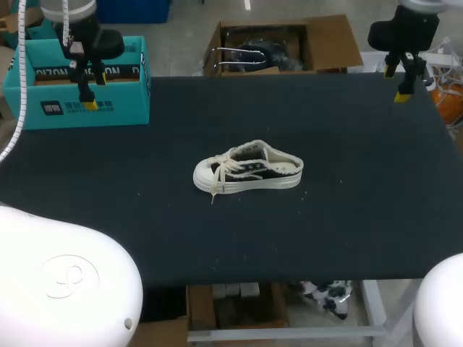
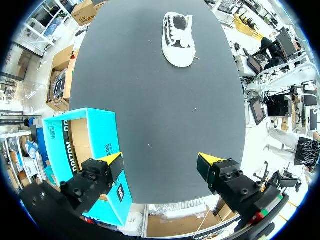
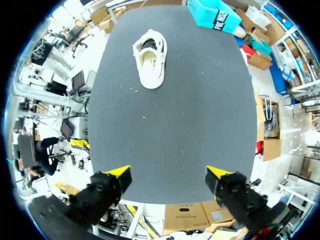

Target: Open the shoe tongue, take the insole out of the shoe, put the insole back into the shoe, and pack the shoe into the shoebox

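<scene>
Black cloth table (image 1: 362,217) w/ the sneaker (image 1: 248,172) upright on its sole near the middle, laces (image 1: 228,168) in, toe toward my left. Teal shoebox (image 1: 72,90) sits at the far left corner, well apart from the sneaker. Left gripper (image 2: 161,162) hangs by the shoebox, one finger over its wall, fingers spread wide, nothing btwn them. Right gripper (image 3: 168,172) is over the far right corner, likewise wide open & empty. Both are well apart from the sneaker.

Progress, my read: nothing done yet. No insole lies out on the table and the sneaker isn't boxed. The tongue is too small to judge, but prob. not opened. So all four steps look left, starting w/ the tongue.

View diffs: in head view the left arm (image 1: 69,22) covers part of the box top, but it's still clearly open there. Left wrist view shows it lidless w/ a bare brown inside. Right wrist view looks down into the sneaker's mostly pale opening, but the insole can't be made out.
</scene>
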Controlling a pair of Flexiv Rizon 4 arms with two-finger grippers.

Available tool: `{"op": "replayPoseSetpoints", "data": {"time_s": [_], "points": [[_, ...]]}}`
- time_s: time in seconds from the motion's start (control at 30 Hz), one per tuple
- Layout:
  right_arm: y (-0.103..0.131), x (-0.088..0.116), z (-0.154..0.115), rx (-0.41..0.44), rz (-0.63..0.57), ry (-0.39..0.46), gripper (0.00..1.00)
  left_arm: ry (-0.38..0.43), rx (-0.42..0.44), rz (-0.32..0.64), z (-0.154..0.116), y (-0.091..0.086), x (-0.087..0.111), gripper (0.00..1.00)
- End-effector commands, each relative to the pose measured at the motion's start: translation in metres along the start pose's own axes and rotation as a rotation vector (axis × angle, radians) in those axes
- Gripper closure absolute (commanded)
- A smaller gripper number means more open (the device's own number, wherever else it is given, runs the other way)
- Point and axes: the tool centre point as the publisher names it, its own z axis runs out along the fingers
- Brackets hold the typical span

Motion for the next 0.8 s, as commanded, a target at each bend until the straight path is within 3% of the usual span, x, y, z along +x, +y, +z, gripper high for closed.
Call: {"op": "replayPoseSetpoints", "data": {"time_s": [0.03, 0.73, 0.8], "points": [[-0.0002, 0.0002, -0.0004, 0.001, 0.000, 0.001, 0.00, 0.002, -0.002, 0.000, -0.0007, 0.0000, 0.0001, 0.00], [-0.0002, 0.0002, -0.0004, 0.001, 0.000, 0.001, 0.00, -0.025, 0.027, -0.010, -0.0019, -0.0037, -0.0037, 0.00], [0.0056, 0.0045, 0.0046, -0.056, 0.006, -0.006, 0.00, -0.022, 0.057, -0.014, -0.0006, -0.0085, -0.0060, 0.00]]}}
